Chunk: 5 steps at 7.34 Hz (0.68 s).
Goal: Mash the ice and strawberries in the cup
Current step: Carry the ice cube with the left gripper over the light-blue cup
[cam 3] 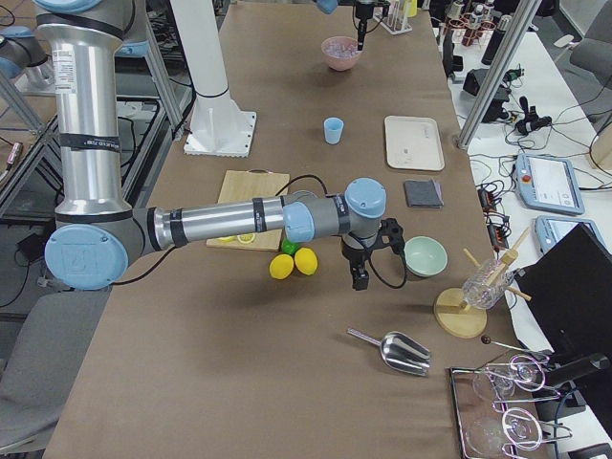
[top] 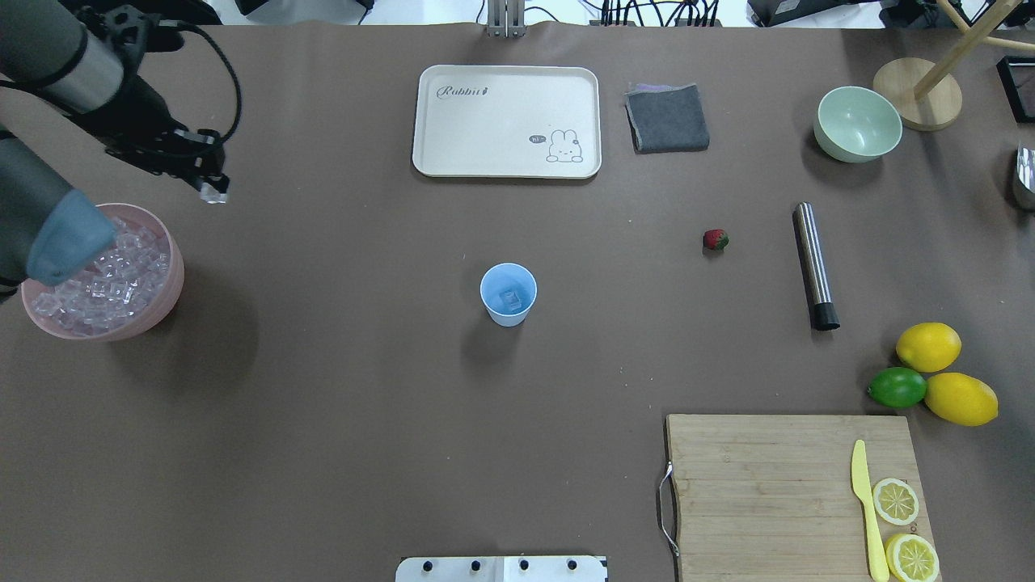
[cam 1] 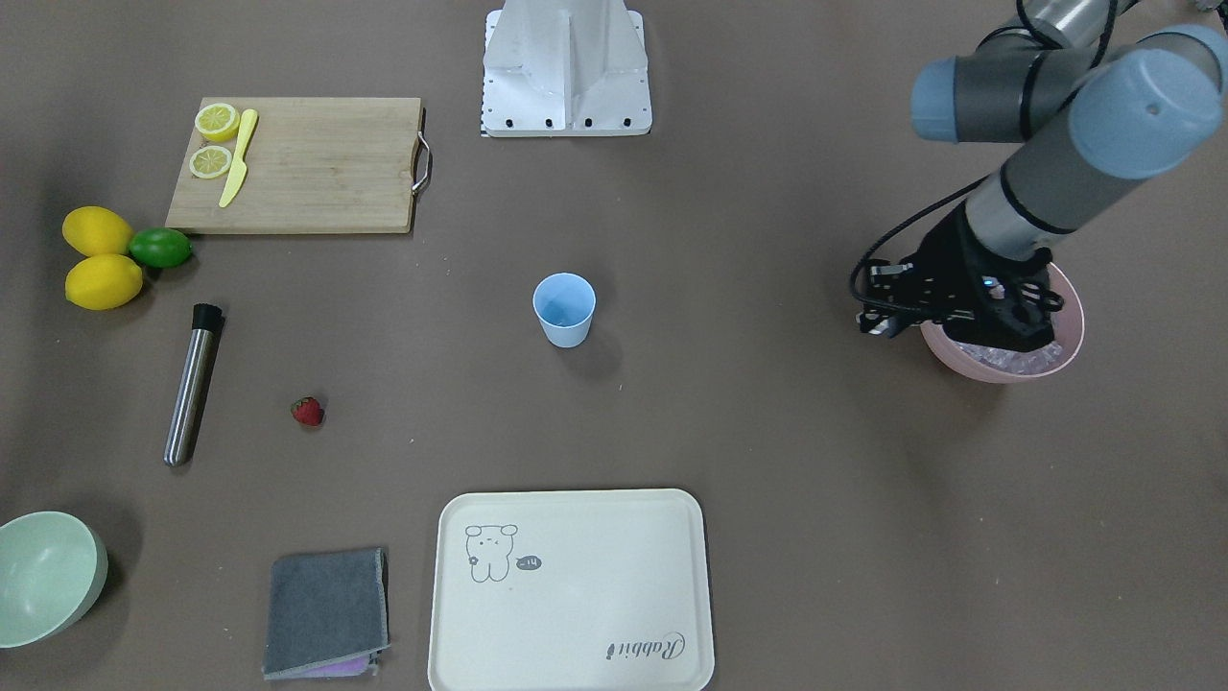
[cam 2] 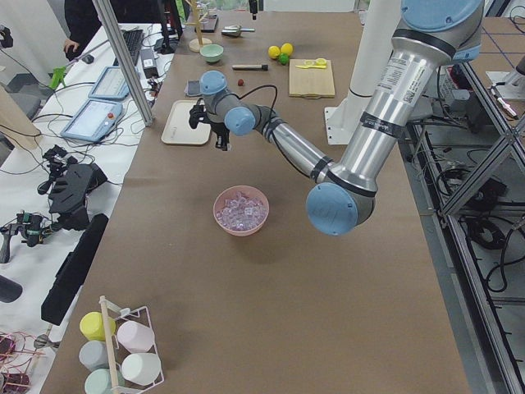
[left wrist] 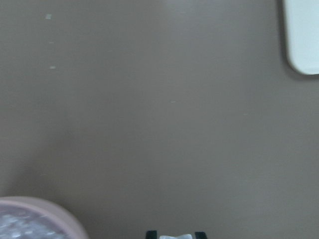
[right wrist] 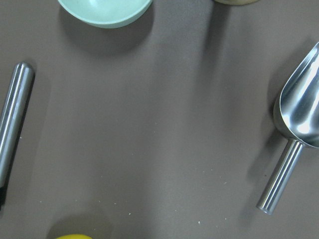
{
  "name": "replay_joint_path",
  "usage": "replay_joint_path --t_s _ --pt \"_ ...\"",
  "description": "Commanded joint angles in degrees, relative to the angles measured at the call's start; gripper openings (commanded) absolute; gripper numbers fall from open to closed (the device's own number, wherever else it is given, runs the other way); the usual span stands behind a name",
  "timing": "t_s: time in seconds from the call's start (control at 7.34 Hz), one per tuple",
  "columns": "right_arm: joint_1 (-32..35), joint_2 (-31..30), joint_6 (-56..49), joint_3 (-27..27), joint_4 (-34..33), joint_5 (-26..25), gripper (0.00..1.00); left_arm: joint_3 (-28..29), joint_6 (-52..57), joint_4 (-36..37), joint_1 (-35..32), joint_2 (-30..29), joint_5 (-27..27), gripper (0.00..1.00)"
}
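Observation:
The light blue cup (top: 508, 294) stands upright mid-table with one ice cube (top: 510, 300) inside. More ice (top: 105, 279) fills the pink bowl (top: 168, 301) at the left edge. My left gripper (top: 212, 191) hovers just beyond that bowl, shut on a clear ice cube (left wrist: 177, 236) that shows between its fingertips in the left wrist view. The strawberry (top: 715, 239) lies on the table right of the cup. My right gripper (cam 3: 359, 279) shows only in the exterior left and right views, above the table near the lemons; I cannot tell whether it is open or shut.
A steel muddler (top: 813, 265) lies right of the strawberry. Two lemons (top: 928, 346) and a lime (top: 896, 387) sit near the cutting board (top: 768, 485). A cream tray (top: 507, 121), grey cloth (top: 667, 118), green bowl (top: 857, 124) and metal scoop (right wrist: 299, 114) line the far side.

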Motion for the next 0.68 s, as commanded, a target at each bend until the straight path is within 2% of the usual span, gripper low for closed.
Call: replay_joint_path --t_s 0.0,0.14,0.41,0.55 --pt "0.00 0.00 0.00 0.09 0.03 0.00 1.00 3.31 -14.21 -11.82 8.39 -4.57 7.17 0.00" --pt "0.00 -0.09 0.00 0.09 0.03 -0.09 1.00 4.01 -18.08 -15.34 12.43 -5.10 12.37 0.00" --pt "0.00 -0.09 -0.09 0.00 0.03 -0.26 1.00 4.28 -24.33 -16.17 19.03 -9.21 20.03 0.00" --pt "0.00 -0.09 -0.09 -0.09 0.03 -0.26 1.00 4.19 -26.36 -15.91 20.81 -11.41 21.11 0.00"
